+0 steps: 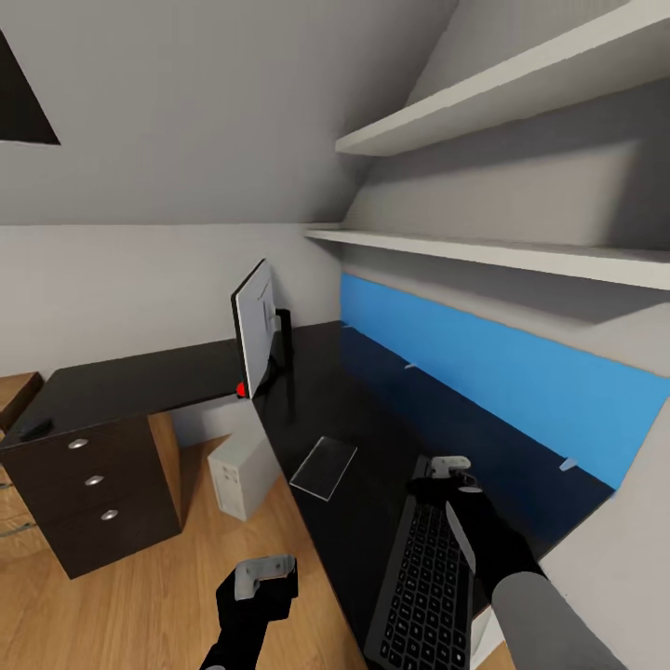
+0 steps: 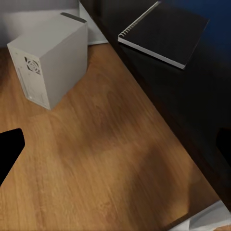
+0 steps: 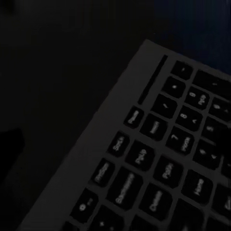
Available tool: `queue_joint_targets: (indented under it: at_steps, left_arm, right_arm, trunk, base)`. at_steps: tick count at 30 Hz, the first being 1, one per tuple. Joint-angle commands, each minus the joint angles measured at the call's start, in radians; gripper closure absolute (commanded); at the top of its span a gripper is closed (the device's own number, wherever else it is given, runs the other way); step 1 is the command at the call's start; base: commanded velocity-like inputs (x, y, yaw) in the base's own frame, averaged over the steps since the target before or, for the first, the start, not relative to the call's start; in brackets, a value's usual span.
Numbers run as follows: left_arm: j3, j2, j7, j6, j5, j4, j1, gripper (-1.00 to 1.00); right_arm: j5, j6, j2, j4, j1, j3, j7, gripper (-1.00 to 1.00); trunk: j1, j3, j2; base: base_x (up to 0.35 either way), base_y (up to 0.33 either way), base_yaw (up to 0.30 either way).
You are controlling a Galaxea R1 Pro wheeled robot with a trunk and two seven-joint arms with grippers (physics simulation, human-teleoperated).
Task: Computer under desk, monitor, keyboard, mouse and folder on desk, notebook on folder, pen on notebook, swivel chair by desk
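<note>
The black-topped desk [image 1: 130, 381] runs along two walls. On its corner the monitor [image 1: 253, 328] stands edge-on, white back toward me. A dark notebook [image 1: 324, 467] [image 2: 166, 31] lies near the desk's front edge. The keyboard [image 1: 423, 586] [image 3: 159, 159] lies on the desk at the lower right. My right gripper [image 1: 453, 473] hovers over its far end, and its fingers look open. The grey-white computer [image 1: 244, 470] [image 2: 50, 57] stands on the floor by the desk. My left gripper [image 1: 263, 572] hangs open over the floor. A small black mouse [image 1: 35, 429] rests above the drawers.
A dark drawer unit [image 1: 93, 484] with round knobs stands under the desk's left wing. A blue back panel [image 1: 502, 372] lines the wall behind the desk, with two white shelves [image 1: 484, 251] above it. Wood plank floor [image 2: 110, 154] spreads between the drawers and me.
</note>
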Motion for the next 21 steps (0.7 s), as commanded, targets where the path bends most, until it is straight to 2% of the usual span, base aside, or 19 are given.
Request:
queue_joint_targets:
  at_steps: [1,6,12,19,21]
  left_arm:
    - [-0.001,0.0,0.006,0.003,0.006,-0.002,0.0,-1.0]
    - [0.003,0.0,0.005,0.004,0.009,-0.002,0.0,-1.0]
    - [0.005,0.003,0.005,0.004,0.009,-0.002,0.0,-1.0]
    - [0.006,0.004,0.005,0.004,0.009,-0.001,0.0,-1.0]
    - [0.007,0.005,0.005,0.003,0.01,0.001,0.0,-1.0]
  right_arm:
    - [0.01,0.006,0.005,-0.027,0.015,-0.007,0.008,-1.0]
    - [0.01,0.011,0.024,-0.197,0.113,-0.005,0.009,-1.0]
    - [0.01,0.028,0.048,-0.277,0.169,0.003,0.01,-1.0]
    - [0.011,0.031,0.053,-0.296,0.177,0.004,0.01,-1.0]
    - [0.009,0.045,0.053,-0.338,0.179,0.003,0.01,-1.0]
  trunk:
    - [-0.004,0.002,0.007]
    - [-0.015,0.012,0.028]
    - [-0.015,0.012,0.028]
    - [-0.015,0.012,0.028]
    - [-0.015,0.012,0.028]
  base:
    - [0.0,0.0,0.0]
    - [0.0,0.0,0.0]
    - [0.0,0.0,0.0]
    - [0.0,0.0,0.0]
    - [0.0,0.0,0.0]
